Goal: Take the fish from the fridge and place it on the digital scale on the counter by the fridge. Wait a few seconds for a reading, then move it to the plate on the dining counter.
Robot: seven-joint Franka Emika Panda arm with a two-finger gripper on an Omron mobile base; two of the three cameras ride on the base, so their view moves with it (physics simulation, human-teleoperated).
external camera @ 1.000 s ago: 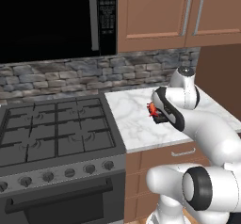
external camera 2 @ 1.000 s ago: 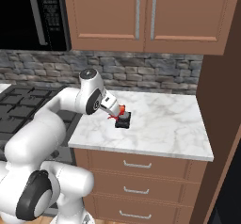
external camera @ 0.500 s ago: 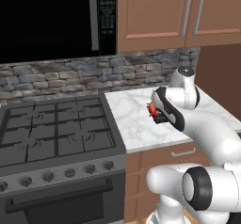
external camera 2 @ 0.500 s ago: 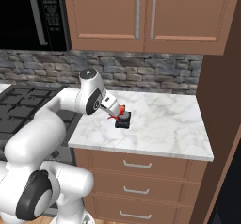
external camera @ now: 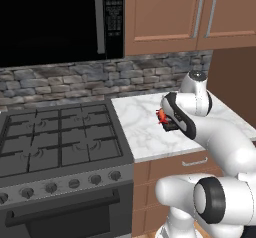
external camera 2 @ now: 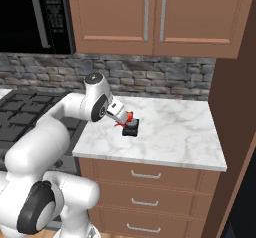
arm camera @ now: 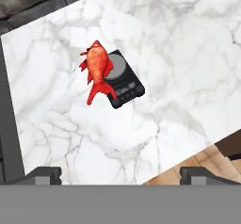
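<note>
From the left base camera we lose most of the digital scale [external camera: 171, 126] behind the arm's dark-banded link, and only a red sliver of the fish [external camera: 161, 116] pokes out beside it; from the right base camera the fish [external camera 2: 129, 118] is a small red patch half covered by the wrist, with the digital scale [external camera 2: 131, 129] just showing as a dark block beyond it. We cannot make out any reading on the scale's front strip in the hand view, as it is too small. There the claw [arm camera: 120, 173] hangs above the worktop [arm camera: 188, 53] with its two dark fingertips [arm camera: 43, 175] set wide apart at the bottom corners and nothing between them. The fish [arm camera: 97, 70] lies with its body across one side of the digital scale [arm camera: 123, 79] and its tail spilling off onto the marble, in the part of the worktop nearer the stove-side edge than the tall brown panel at the far side. Against the base views from a second ago we see no change: arm, fish and scale all sit where they did, and the claw has stayed spread
</note>
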